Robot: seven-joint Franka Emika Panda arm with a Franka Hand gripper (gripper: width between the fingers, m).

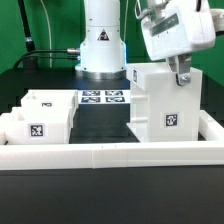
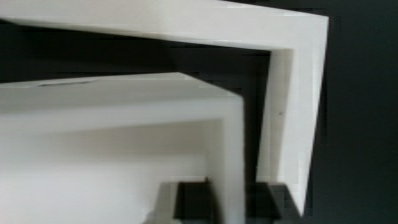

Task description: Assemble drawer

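Observation:
The large white housing (image 1: 163,103) stands at the exterior view's right, with a square tag on its front face. My gripper (image 1: 181,75) reaches down onto its top front edge. In the wrist view my two dark fingers (image 2: 192,205) stand close together astride a thin white wall of the housing (image 2: 294,110), and my gripper (image 2: 230,205) is closed on that wall. The open inside of the housing shows as white panels. The two small trays (image 1: 40,120) sit one behind the other at the exterior view's left, apart from the gripper.
The marker board (image 1: 103,98) lies flat between the trays and the housing, in front of the arm's base (image 1: 102,50). A long low white wall (image 1: 110,156) edges the table in front and runs up the exterior view's right side beside the housing.

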